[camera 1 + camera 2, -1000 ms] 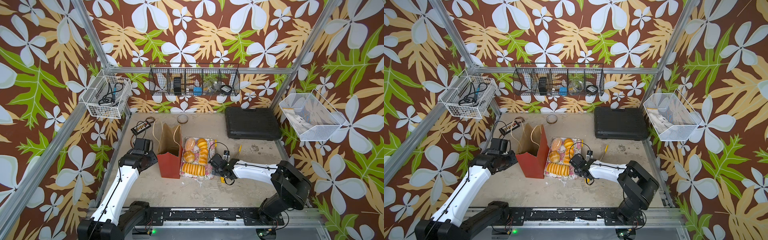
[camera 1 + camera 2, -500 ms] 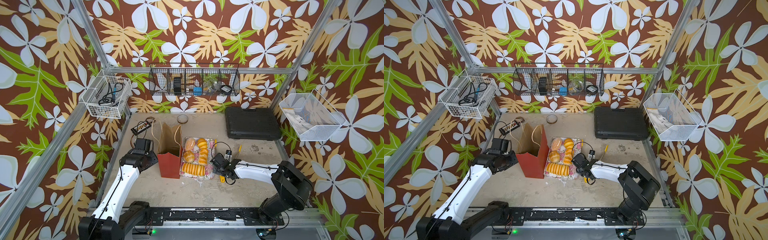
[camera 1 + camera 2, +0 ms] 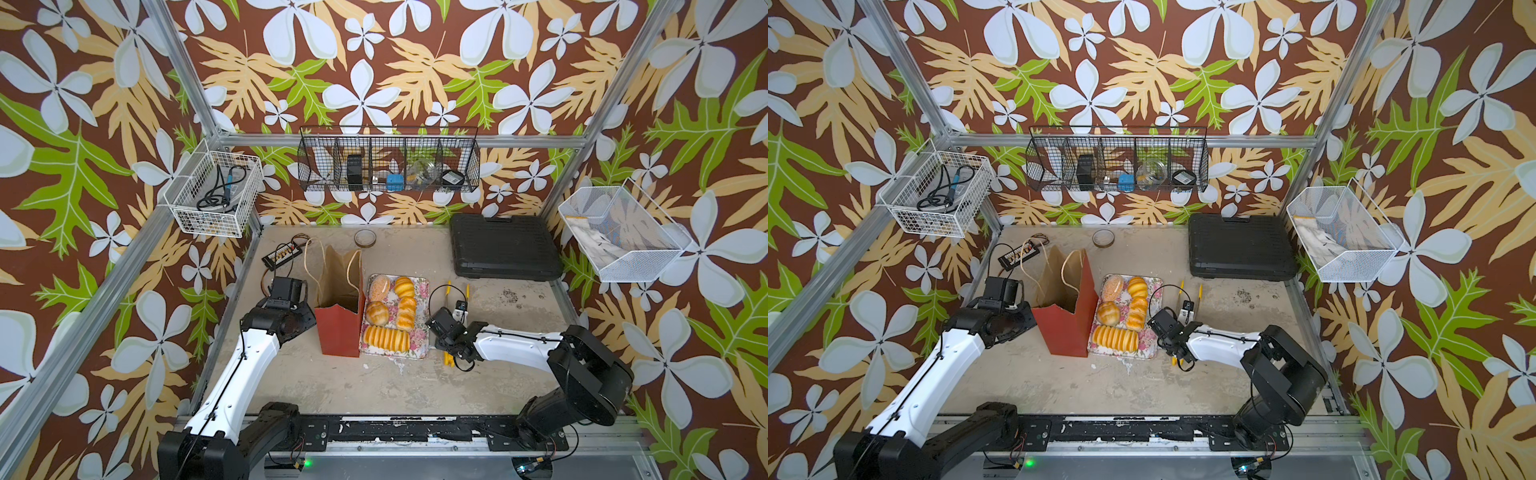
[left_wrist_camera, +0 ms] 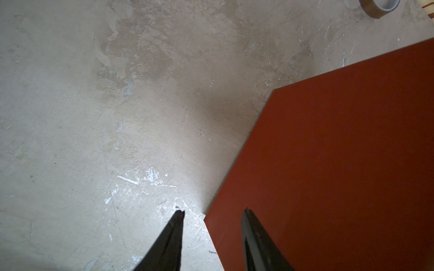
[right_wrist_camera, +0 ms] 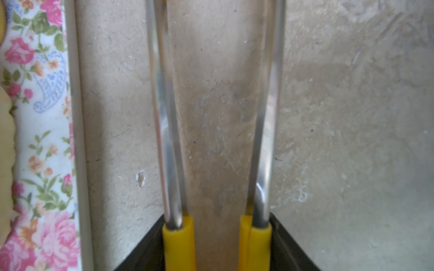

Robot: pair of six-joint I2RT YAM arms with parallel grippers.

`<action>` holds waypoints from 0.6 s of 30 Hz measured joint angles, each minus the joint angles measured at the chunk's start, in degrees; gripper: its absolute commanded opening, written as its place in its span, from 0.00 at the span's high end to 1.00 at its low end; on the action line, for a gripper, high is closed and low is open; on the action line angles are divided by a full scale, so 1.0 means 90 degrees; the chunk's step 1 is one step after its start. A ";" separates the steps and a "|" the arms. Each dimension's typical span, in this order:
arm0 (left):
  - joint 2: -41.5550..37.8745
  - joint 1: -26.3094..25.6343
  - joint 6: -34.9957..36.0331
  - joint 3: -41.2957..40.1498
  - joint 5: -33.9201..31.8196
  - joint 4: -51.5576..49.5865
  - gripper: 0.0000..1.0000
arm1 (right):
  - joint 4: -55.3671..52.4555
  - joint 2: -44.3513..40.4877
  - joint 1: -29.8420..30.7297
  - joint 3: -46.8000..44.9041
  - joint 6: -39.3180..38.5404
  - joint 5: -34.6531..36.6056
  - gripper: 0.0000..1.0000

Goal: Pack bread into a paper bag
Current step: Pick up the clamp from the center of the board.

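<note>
The bread lies on a floral tray [image 3: 419,352]: a seed-speckled bun [image 3: 379,286], a round bun [image 3: 377,312], two small ridged rolls [image 3: 404,286] and a long ridged loaf [image 3: 385,337]. Left of the tray stands the paper bag [image 3: 338,332] [image 3: 1067,332], upright and open at the top. My left gripper [image 4: 212,210] hangs open beside its red face [image 4: 340,152], holding nothing. Right of the tray, my right gripper [image 5: 217,217] is closing on the yellow handles [image 5: 178,241] of the tongs [image 3: 448,286], which lie on the floor.
A black case [image 3: 505,247] lies at the back right. A tape roll [image 3: 365,238] and a small terminal strip [image 3: 282,258] sit behind the bag. Wire baskets hang on the left, back and right walls.
My right gripper's jaws have closed in on the tongs' handles, and that wrist shifted slightly. The left arm, the bag and the bread have not moved.
</note>
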 measured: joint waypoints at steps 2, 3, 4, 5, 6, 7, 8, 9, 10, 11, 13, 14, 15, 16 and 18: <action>0.0000 0.0000 -0.0002 -0.0029 0.0000 0.0005 0.55 | -0.0061 -0.0129 0.0000 -0.0087 0.0002 -0.0036 0.50; 0.0000 0.0000 -0.0005 -0.0039 0.0000 0.0007 0.55 | -0.0131 -0.0221 0.0000 -0.0136 0.0005 -0.0061 0.53; 0.0000 0.0000 -0.0024 -0.0044 0.0000 0.0007 0.55 | -0.0250 -0.0321 0.0002 -0.0175 0.0007 -0.0136 0.56; 0.0000 0.0000 -0.0024 -0.0046 0.0000 0.0007 0.55 | -0.0376 -0.0427 0.0007 -0.0211 0.0005 -0.0204 0.58; 0.0000 0.0000 -0.0027 -0.0046 0.0000 0.0015 0.55 | -0.0544 -0.0566 0.0022 -0.0250 0.0005 -0.0250 0.64; 0.0000 0.0000 -0.0027 -0.0046 0.0000 0.0027 0.55 | -0.0729 -0.0724 0.0036 -0.0267 -0.0010 -0.0277 0.69; 0.0000 0.0000 -0.0029 -0.0046 0.0002 0.0036 0.55 | -0.0877 -0.0884 0.0053 -0.0272 0.0012 -0.0325 0.72; 0.0000 0.0000 -0.0036 -0.0046 0.0000 0.0044 0.55 | -0.1042 -0.1069 0.0078 -0.0257 0.0022 -0.0333 0.75; 0.0000 0.0000 -0.0049 -0.0046 0.0002 0.0056 0.55 | -0.1195 -0.1258 0.0083 -0.0219 0.0017 -0.0347 0.77; 0.0000 0.0000 -0.0049 -0.0046 0.0002 0.0070 0.55 | -0.1324 -0.1433 0.0100 -0.0170 0.0012 -0.0364 0.77; -0.0007 0.0000 -0.0049 -0.0056 0.0002 0.0102 0.55 | -0.1615 -0.1814 0.0124 0.0002 -0.0117 -0.0359 0.76; -0.0015 0.0000 -0.0051 -0.0068 0.0005 0.0117 0.55 | -0.1749 -0.1967 0.0126 0.0112 -0.0165 -0.0362 0.76; -0.0027 0.0000 -0.0053 -0.0080 0.0005 0.0131 0.55 | -0.1875 -0.2130 0.0129 0.0240 -0.0248 -0.0359 0.76; -0.0039 0.0000 -0.0068 -0.0090 0.0007 0.0131 0.55 | -0.1996 -0.2268 0.0129 0.0367 -0.0321 -0.0362 0.75; -0.0068 0.0000 -0.0129 -0.0100 0.0027 0.0138 0.55 | -0.2208 -0.2535 0.0134 0.0682 -0.0544 -0.0374 0.72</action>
